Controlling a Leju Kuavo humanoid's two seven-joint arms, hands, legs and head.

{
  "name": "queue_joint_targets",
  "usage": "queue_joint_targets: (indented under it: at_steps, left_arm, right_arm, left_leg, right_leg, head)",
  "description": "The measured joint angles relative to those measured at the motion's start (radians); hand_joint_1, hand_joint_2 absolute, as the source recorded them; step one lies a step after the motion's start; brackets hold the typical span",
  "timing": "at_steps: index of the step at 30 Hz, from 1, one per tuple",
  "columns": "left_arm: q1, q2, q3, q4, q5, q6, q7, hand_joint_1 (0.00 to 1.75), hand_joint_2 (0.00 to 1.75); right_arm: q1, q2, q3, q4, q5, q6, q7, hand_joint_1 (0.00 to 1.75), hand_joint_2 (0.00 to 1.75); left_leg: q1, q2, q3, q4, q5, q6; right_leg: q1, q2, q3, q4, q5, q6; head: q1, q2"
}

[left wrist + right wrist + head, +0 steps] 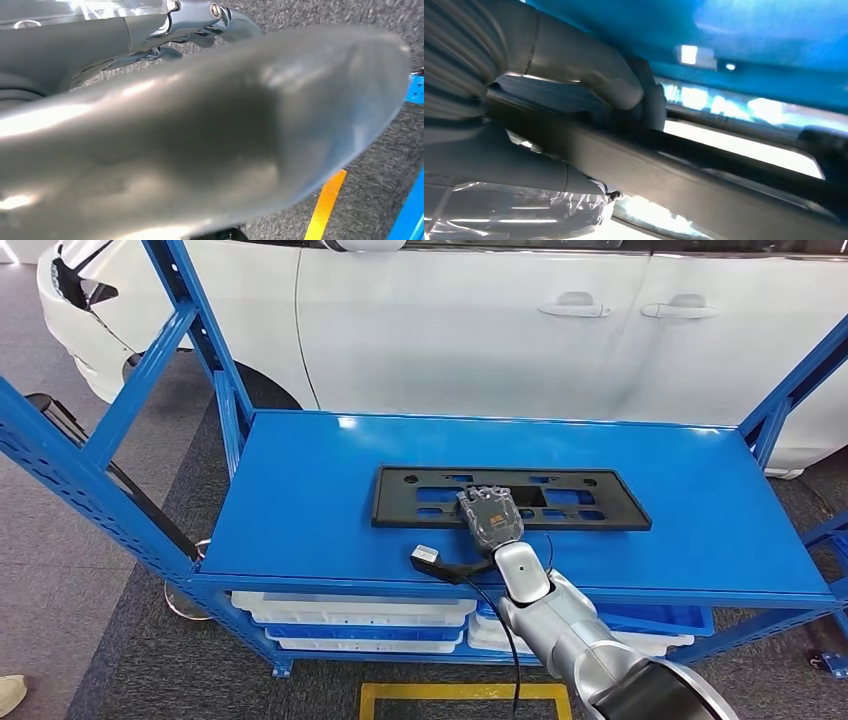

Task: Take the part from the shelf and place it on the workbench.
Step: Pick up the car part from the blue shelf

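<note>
The part (590,502) is a long flat black frame with cut-outs, lying on the blue shelf top (300,510). My right hand (490,515) rests over the middle of its near edge. In the right wrist view the grey thumb (589,75) lies over one face of the part's dark bar (684,175) and the fingers close in from the other side, so the hand grips it. My left hand (200,150) hangs over the grey floor, blurred and close to the camera, with nothing in it.
A white car (450,320) stands right behind the shelf. Blue slanted uprights (100,470) flank both ends. White trays (350,615) sit on the level below. My right wrist's black camera mount with its cable is at the front edge. Yellow floor tape (460,695) marks the carpet.
</note>
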Motion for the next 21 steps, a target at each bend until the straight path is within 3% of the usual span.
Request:
queue_joint_targets:
  at_steps: [1, 3, 5, 7, 8, 11, 12, 13, 14, 16, 17, 18, 21]
  left_arm:
    - [-0.001, 0.000, 0.000, 0.000, 0.000, -0.001, -0.002, 0.00, 0.00]
    - [-0.002, -0.001, -0.001, 0.000, 0.000, -0.005, -0.012, 0.00, 0.87]
    - [-0.002, -0.001, -0.002, 0.000, 0.000, -0.014, -0.030, 0.00, 1.75]
    - [-0.003, -0.001, -0.006, 0.000, -0.001, -0.024, -0.048, 0.00, 1.75]
    - [-0.003, -0.001, -0.008, 0.000, -0.001, -0.027, -0.055, 0.00, 1.75]
    - [-0.001, -0.001, -0.014, 0.000, 0.000, -0.029, -0.062, 0.00, 1.75]
    - [0.000, -0.001, -0.015, 0.000, 0.000, -0.029, -0.062, 0.00, 1.75]
    - [0.001, -0.001, -0.016, 0.000, 0.000, -0.029, -0.061, 0.00, 1.75]
    - [0.001, -0.001, -0.016, 0.000, 0.000, -0.030, -0.061, 0.00, 1.75]
    - [0.000, -0.002, -0.016, 0.000, 0.000, -0.032, -0.061, 0.00, 1.75]
    - [0.000, -0.002, -0.016, 0.000, 0.000, -0.033, -0.062, 0.00, 1.75]
    - [0.000, -0.002, -0.016, 0.000, 0.000, -0.033, -0.063, 0.00, 1.75]
    - [0.004, -0.005, -0.011, 0.000, 0.000, -0.034, -0.079, 0.00, 1.75]
  right_arm:
    - [-0.003, 0.000, -0.001, 0.001, 0.000, 0.000, -0.001, 1.75, 1.75]
    - [-0.006, 0.000, -0.005, 0.001, 0.001, -0.001, -0.006, 1.75, 1.75]
    - [-0.007, 0.001, -0.010, 0.000, 0.004, -0.005, -0.017, 1.75, 1.75]
    - [-0.005, 0.002, -0.018, -0.008, 0.004, -0.010, -0.032, 1.75, 1.75]
    - [-0.003, 0.002, -0.024, -0.017, 0.000, -0.011, -0.042, 1.75, 1.75]
    - [0.019, 0.003, -0.045, -0.076, -0.039, -0.012, -0.092, 1.75, 1.75]
    - [0.033, 0.003, -0.055, -0.112, -0.070, -0.012, -0.123, 1.75, 1.75]
    - [0.049, 0.003, -0.066, -0.158, -0.120, -0.010, -0.164, 1.75, 1.75]
    - [0.066, 0.003, -0.079, -0.219, -0.189, -0.002, -0.212, 1.75, 1.75]
    - [0.097, 0.001, -0.101, -0.374, -0.376, 0.041, -0.310, 1.75, 1.75]
    - [0.110, -0.002, -0.109, -0.458, -0.486, 0.073, -0.355, 1.75, 1.75]
    - [0.124, -0.006, -0.116, -0.547, -0.612, 0.112, -0.404, 1.75, 1.75]
    - [0.182, -0.027, -0.144, -0.816, -1.032, 0.267, -0.553, 1.75, 1.75]
  left_leg:
    - [-0.001, -0.001, 0.001, 0.000, 0.000, -0.002]
    - [-0.003, -0.001, 0.000, 0.000, 0.000, -0.011]
    - [-0.003, -0.002, 0.001, -0.003, 0.001, -0.022]
    - [-0.002, -0.001, -0.001, 0.005, -0.008, -0.032]
    - [-0.002, 0.000, -0.013, 0.033, -0.027, -0.036]
    - [0.001, 0.001, -0.102, 0.228, -0.122, -0.045]
    - [0.001, 0.001, -0.128, 0.280, -0.136, -0.048]
    - [0.002, 0.001, -0.135, 0.292, -0.129, -0.049]
    - [0.003, 0.001, -0.122, 0.260, -0.101, -0.050]
    - [0.005, 0.003, -0.058, 0.124, -0.032, -0.049]
    - [0.004, 0.003, -0.031, 0.065, -0.012, -0.045]
    - [0.004, 0.003, -0.015, 0.032, -0.005, -0.040]
    - [0.002, 0.000, -0.011, 0.018, -0.008, -0.021]
  right_leg:
    - [0.002, 0.000, 0.038, -0.075, 0.028, -0.006]
    - [0.008, -0.001, 0.079, -0.165, 0.053, -0.016]
    - [0.012, -0.002, 0.080, -0.176, 0.054, -0.024]
    - [0.007, -0.005, 0.088, -0.188, 0.059, -0.034]
    - [0.004, -0.006, 0.091, -0.195, 0.062, -0.039]
    - [0.003, -0.008, 0.092, -0.199, 0.064, -0.047]
    - [0.004, -0.007, 0.092, -0.197, 0.063, -0.047]
    - [0.004, -0.006, 0.092, -0.195, 0.062, -0.047]
    - [0.004, -0.005, 0.093, -0.192, 0.059, -0.045]
    - [0.003, -0.002, 0.093, -0.180, 0.050, -0.039]
    - [0.005, -0.001, 0.091, -0.172, 0.044, -0.034]
    - [0.007, -0.001, 0.089, -0.167, 0.041, -0.030]
    - [0.010, -0.001, 0.086, -0.162, 0.035, -0.016]
  head:
    - [0.000, 0.000]
    - [0.000, 0.000]
    - [0.000, 0.000]
    - [-0.001, 0.000]
    - [-0.001, 0.000]
    - [-0.002, 0.000]
    - [-0.001, 0.000]
    - [-0.002, 0.000]
    - [-0.002, 0.000]
    - [-0.002, 0.000]
    - [-0.002, 0.000]
    - [-0.001, 0.000]
    - [0.002, 0.000]
